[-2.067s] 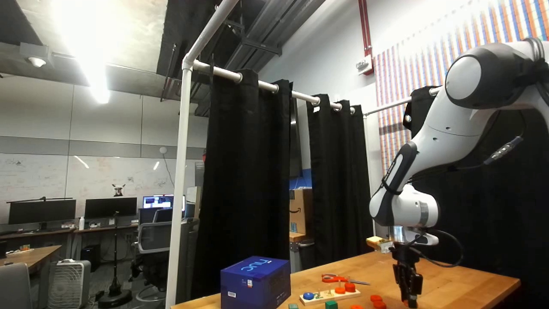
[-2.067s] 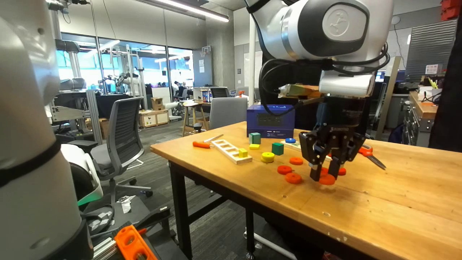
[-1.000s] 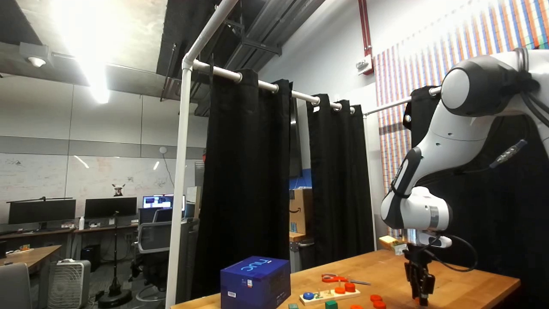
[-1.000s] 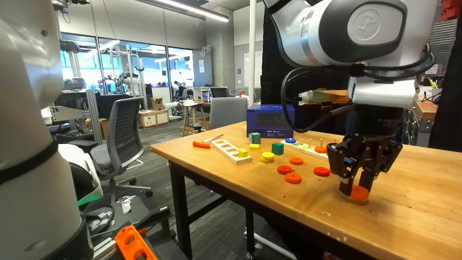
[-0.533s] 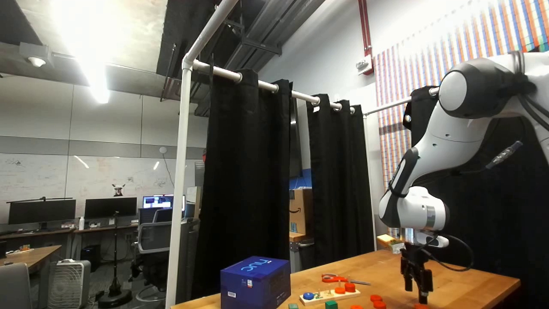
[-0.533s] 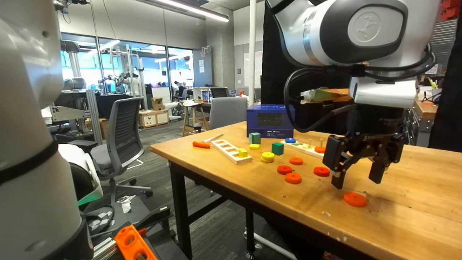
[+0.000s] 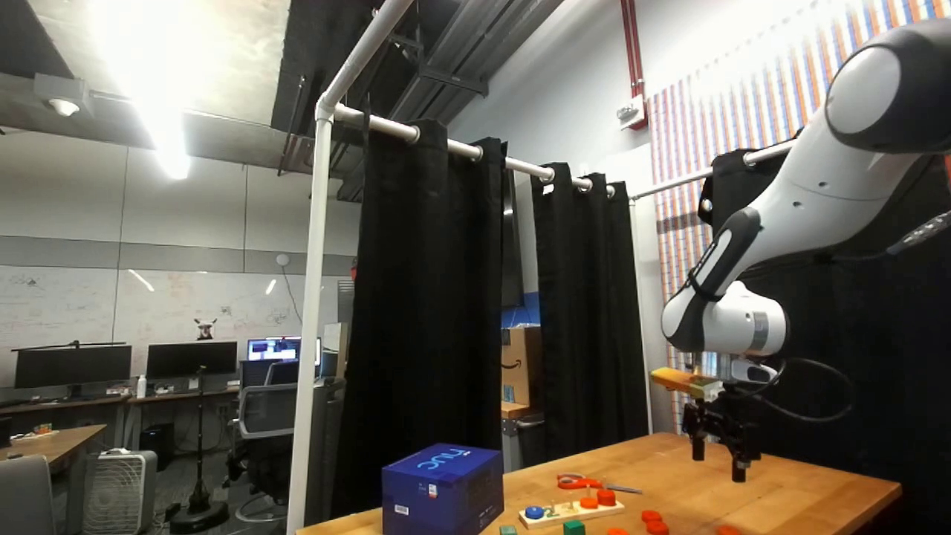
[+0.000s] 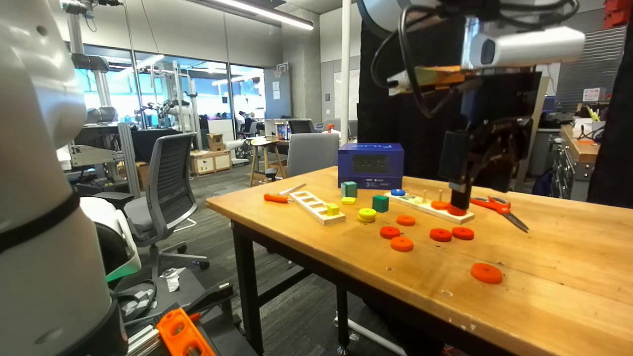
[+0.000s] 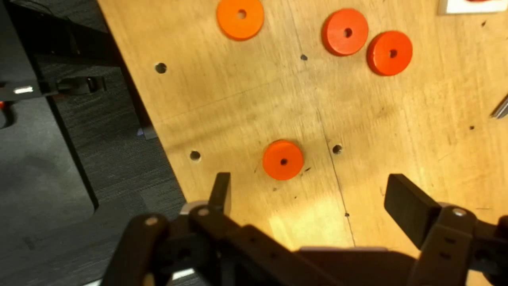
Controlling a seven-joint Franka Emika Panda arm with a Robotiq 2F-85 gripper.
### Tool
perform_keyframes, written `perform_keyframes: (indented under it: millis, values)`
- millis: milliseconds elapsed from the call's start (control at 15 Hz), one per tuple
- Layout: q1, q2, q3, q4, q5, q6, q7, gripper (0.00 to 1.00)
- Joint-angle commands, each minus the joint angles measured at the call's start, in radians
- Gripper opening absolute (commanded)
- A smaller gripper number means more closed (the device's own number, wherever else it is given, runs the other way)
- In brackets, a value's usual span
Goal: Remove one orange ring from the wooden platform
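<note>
In an exterior view, one orange ring (image 8: 486,273), a thick disc with a small centre hole, lies flat on the grained wood tabletop (image 8: 559,262), nearest of the loose pieces and well apart from the wooden platform (image 8: 420,206). The gripper (image 9: 309,194), black with block-shaped fingertips (image 9: 410,208), hangs above the tabletop; its jaws stand wide apart, with wood surface showing between them. Five more smooth rings (image 8: 402,244), orange to red, lie loose farther in. Beyond them, the platform, a pale slim bar with upright pegs (image 8: 440,195), carries a blue ring (image 8: 397,192) at left and orange and red rings (image 8: 439,204) toward the right. A printed blue box (image 8: 371,170) stands farther off.
</note>
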Motion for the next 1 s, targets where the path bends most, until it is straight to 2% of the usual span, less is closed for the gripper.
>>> perform_keyframes:
  millis: [0, 467, 667, 933]
  values:
    - [-0.017, -0.252, 0.02, -0.101, -0.044, -0.119, -0.148, 1.0]
    - [-0.088, -0.542, 0.021, -0.113, -0.122, -0.469, -0.526, 1.0]
    - [-0.126, -0.624, 0.019, -0.11, -0.17, -0.6, -0.703, 1.0]
    - [-0.155, -0.699, 0.007, -0.121, -0.235, -0.72, -0.939, 1.0]
